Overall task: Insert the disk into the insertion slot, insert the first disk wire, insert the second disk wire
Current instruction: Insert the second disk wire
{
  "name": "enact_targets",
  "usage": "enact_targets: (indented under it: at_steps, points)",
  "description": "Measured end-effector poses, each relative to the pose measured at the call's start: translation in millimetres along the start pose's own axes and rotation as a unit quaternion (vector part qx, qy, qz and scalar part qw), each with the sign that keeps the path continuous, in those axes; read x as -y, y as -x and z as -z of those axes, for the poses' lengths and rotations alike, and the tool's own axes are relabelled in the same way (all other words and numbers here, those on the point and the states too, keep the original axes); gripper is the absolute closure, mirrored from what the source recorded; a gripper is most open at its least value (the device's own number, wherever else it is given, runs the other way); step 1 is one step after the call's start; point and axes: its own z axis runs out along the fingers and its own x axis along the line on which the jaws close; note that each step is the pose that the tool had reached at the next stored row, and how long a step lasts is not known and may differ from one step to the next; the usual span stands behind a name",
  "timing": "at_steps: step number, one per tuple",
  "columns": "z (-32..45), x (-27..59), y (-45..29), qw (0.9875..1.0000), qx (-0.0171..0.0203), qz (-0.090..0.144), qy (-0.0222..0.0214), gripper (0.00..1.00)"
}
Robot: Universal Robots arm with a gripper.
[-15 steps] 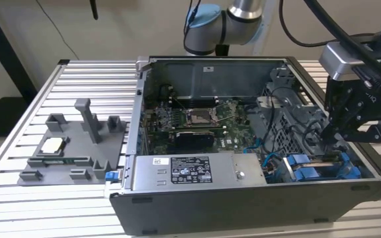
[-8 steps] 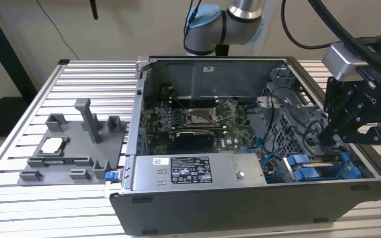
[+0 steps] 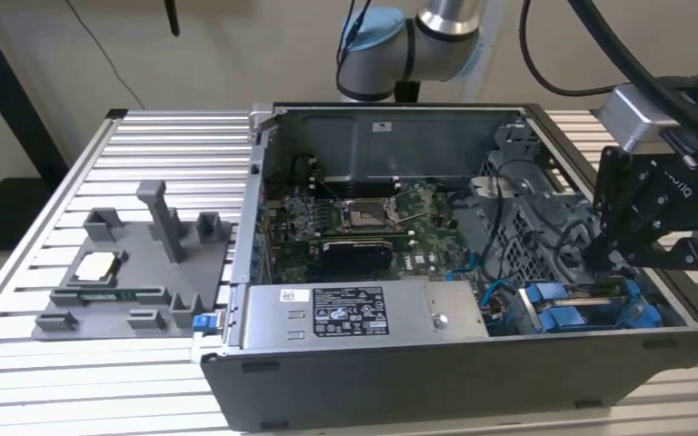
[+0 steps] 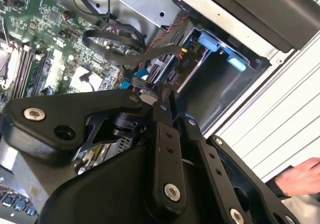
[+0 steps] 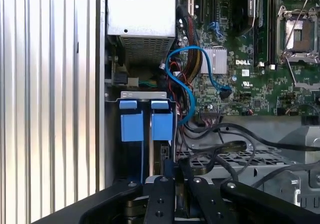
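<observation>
We see the open dark grey PC case (image 3: pixel 362 381) on the ribbed metal counter (image 3: pixel 34 300). At the exterior view's lower right, the black pincer (image 3: pixel 602 263) reaches into the grey sheet-metal drive bay (image 3: pixel 592 313), where the blue-framed disk (image 5: pixel 161 126) sits beside another blue carrier (image 5: pixel 131 126). It most likely grips something thin.

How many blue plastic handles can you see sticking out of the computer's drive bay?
2. In the first wrist view, two blue carrier fronts sit side by side in the drive bay: one nearer the case's outer wall, the other beside it toward the motherboard. The gripper may hide more.
</observation>
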Motion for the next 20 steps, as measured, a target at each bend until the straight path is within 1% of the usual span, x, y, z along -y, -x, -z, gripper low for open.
enact_targets:
  at_steps: [3, 8, 10, 14, 20]
  points:
    - [-3.4, 2.2, -0.5, 1.0000, 0.0000, 0.000, 0.0044, 0.84]
    - [-9.8, 8.9, -2.5, 1.0000, -0.0001, -0.001, 0.0088, 0.84]
    - [-12.8, 9.6, -3.1, 0.9999, 0.0000, -0.001, 0.0104, 0.84]
    - [-18.3, 10.0, -3.6, 0.9999, -0.0001, -0.001, 0.0129, 0.84]
    - [-21.3, 10.3, -3.9, 0.9999, 0.0010, -0.001, 0.0133, 0.84]
